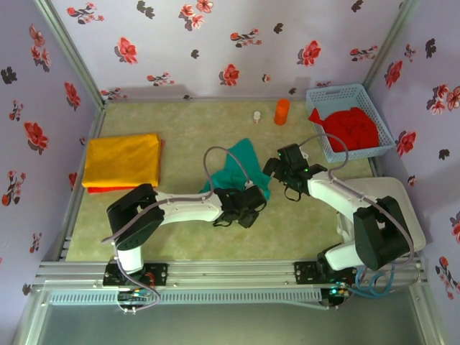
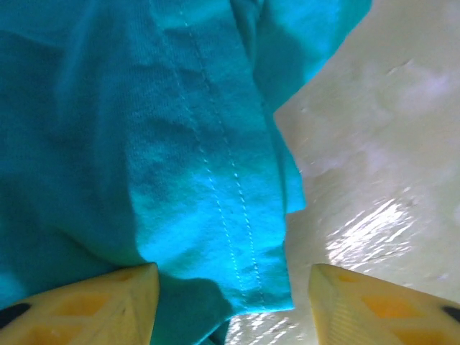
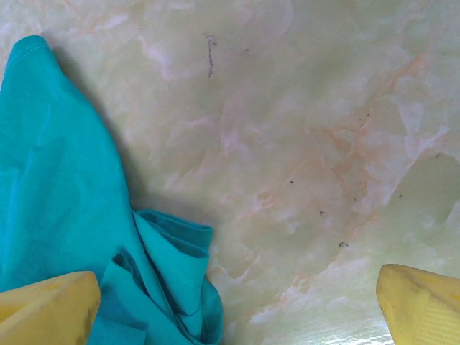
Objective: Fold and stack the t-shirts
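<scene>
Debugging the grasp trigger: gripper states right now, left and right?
Left gripper: open, teal t-shirt hem between the jaws, not clamped.
Right gripper: wide open, empty, over the table.

Robot lab booth, floral walls [image 1: 215,57], alu frame rail [image 1: 230,273], marbled tabletop [image 1: 194,122]
</scene>
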Controlling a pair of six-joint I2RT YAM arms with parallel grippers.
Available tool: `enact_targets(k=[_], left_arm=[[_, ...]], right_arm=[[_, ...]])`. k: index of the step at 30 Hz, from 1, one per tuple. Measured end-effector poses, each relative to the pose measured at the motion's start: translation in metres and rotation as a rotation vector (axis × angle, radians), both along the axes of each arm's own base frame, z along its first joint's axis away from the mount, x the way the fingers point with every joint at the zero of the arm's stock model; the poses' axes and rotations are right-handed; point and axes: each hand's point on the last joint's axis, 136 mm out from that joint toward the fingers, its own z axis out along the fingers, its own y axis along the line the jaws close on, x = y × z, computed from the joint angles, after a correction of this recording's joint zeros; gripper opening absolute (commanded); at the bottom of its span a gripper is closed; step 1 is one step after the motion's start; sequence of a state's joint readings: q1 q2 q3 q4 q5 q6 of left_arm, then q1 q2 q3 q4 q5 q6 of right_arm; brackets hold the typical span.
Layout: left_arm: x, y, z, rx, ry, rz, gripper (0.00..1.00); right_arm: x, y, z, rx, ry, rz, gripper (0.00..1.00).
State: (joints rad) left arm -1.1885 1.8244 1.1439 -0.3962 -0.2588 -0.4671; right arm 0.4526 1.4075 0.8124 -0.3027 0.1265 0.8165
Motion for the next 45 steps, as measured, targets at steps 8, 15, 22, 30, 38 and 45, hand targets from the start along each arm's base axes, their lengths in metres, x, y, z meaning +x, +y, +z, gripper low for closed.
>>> enact_targets(k=[8, 15, 22, 30, 38, 45], left_arm=[[0.01, 0.014, 0.004, 0.065, -0.072, 0.016, 0.03], [0.019, 0.031, 0.046, 0.016, -0.057, 0.009, 0.0], [0.053, 0.065, 0.118, -0.173, -0.075, 0.088, 0.24], [0.005, 0.023, 0.076, -0.104, 0.023, -0.115, 0.62], [-0.013, -0.008, 0.024, 0.018, 0.083, -0.13, 0.45], [-0.015, -0.016, -0.004, 0.082, 0.089, -0.088, 0.36]], right_arm=[[0.002, -0.005, 0.0, 0.004, 0.003, -0.011, 0.94], [0.004, 0.002, 0.003, 0.034, 0.007, 0.021, 0.83], [0.009, 0.013, -0.011, 0.056, 0.051, 0.054, 0.82], [0.012, 0.02, -0.011, 0.075, 0.06, 0.08, 0.92], [0.017, 0.02, -0.011, 0.07, 0.062, 0.081, 0.92], [0.017, 0.019, -0.015, 0.071, 0.077, 0.08, 0.92]])
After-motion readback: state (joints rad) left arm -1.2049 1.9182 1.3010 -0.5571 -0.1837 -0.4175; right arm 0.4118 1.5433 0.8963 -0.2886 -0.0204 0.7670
